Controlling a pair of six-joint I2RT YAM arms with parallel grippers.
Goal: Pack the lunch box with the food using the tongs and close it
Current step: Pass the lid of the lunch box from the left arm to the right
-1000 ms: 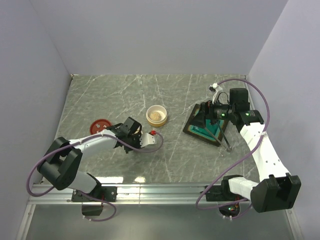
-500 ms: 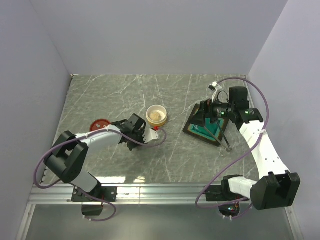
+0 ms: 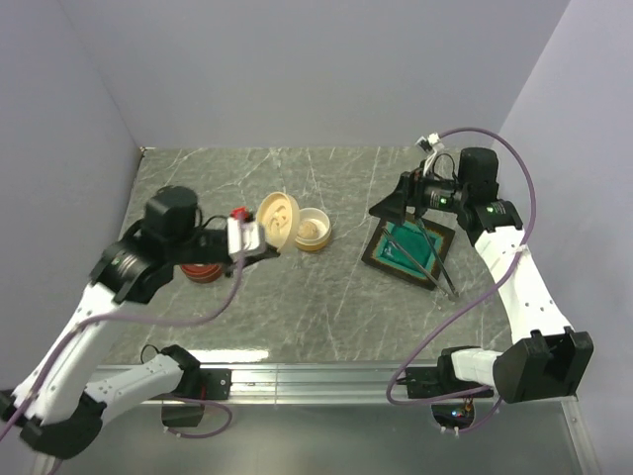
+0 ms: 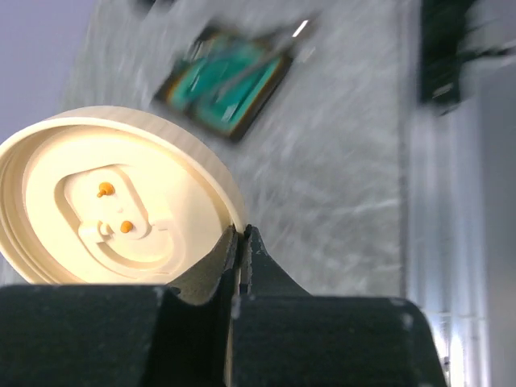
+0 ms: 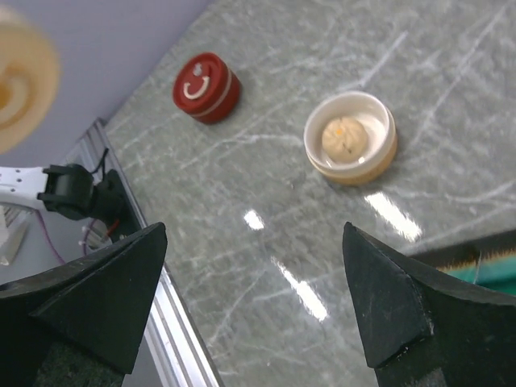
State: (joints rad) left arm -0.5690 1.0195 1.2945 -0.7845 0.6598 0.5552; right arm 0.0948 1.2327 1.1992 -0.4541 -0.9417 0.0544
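Left tool (image 4: 240, 235): clamped on cream lid (image 4: 113, 201), held above counter (image 3: 326, 307).
Right tool (image 5: 251, 242): spread apart, empty.
Tongs (image 3: 435, 257): across green tray (image 3: 396, 259), near counter's right edge.
Food (image 5: 345, 137): tan piece in cream container (image 3: 315, 230), mid-counter.

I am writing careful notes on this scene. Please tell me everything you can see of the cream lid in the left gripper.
The cream lid is round and smooth and looks like plastic. The face toward the left wrist camera has a raised rim and a moulded rounded recess with two small orange dots. The left gripper pinches its edge, jaws shut. It is held above the table, tilted nearly on edge, just left of the open cream container in the top view.
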